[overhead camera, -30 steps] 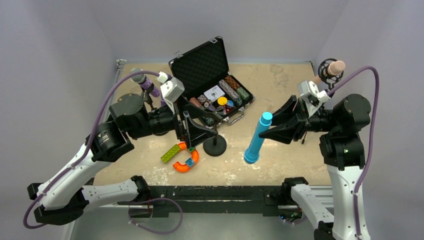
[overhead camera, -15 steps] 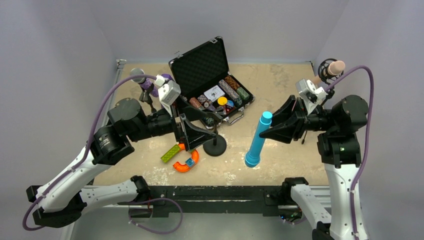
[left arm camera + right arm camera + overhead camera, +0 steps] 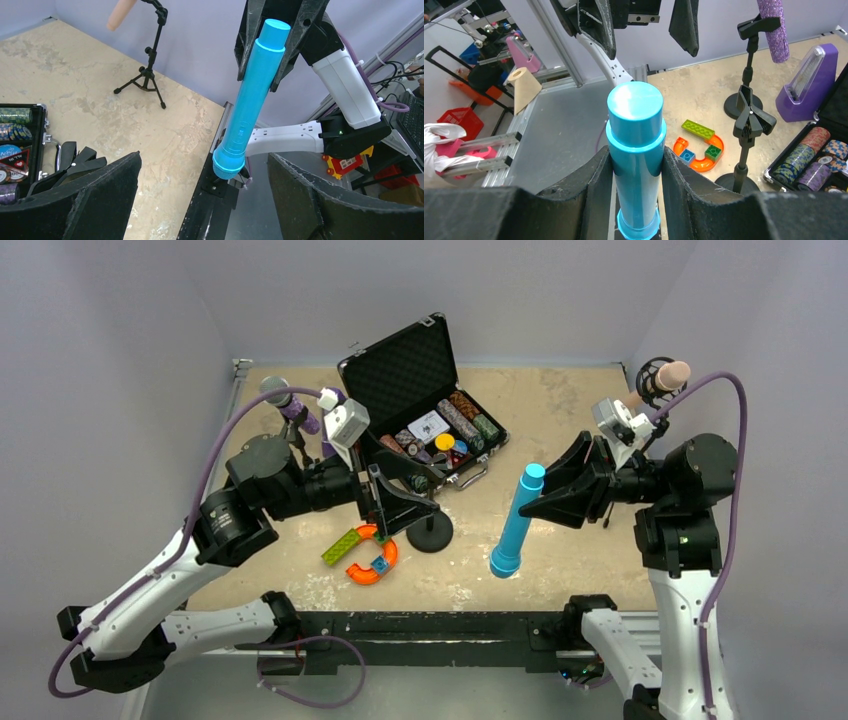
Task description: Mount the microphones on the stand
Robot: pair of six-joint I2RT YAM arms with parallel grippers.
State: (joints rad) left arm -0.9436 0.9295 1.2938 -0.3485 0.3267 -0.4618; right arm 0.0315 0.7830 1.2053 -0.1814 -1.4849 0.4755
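My right gripper [image 3: 535, 502] [image 3: 636, 172] is shut on the cyan-blue microphone [image 3: 515, 520] [image 3: 636, 127] [image 3: 252, 100]. It holds the microphone steeply tilted, flat tail up and mesh head down near the table's front edge. My left gripper [image 3: 430, 492] [image 3: 202, 160] stands wide open and empty, facing that microphone from the left. Below it stands a black stand [image 3: 430, 532] [image 3: 748, 120] with a round base and an empty clip. The glittery purple microphone [image 3: 290, 402] [image 3: 774, 25] sits in a second stand at the back left. The pale pink microphone [image 3: 672, 373] [image 3: 121, 13] sits on a tripod stand [image 3: 147, 75] at the back right.
An open black case [image 3: 420, 370] with poker chips lies at the back middle. A purple metronome-shaped box [image 3: 806, 82] stands next to it. An orange curved toy piece [image 3: 372, 562] and a green brick [image 3: 340, 545] lie near the front, left of the round base.
The left arm has shifted a little, and its open gripper now stands slightly further right. The right gripper and the blue microphone have barely moved.
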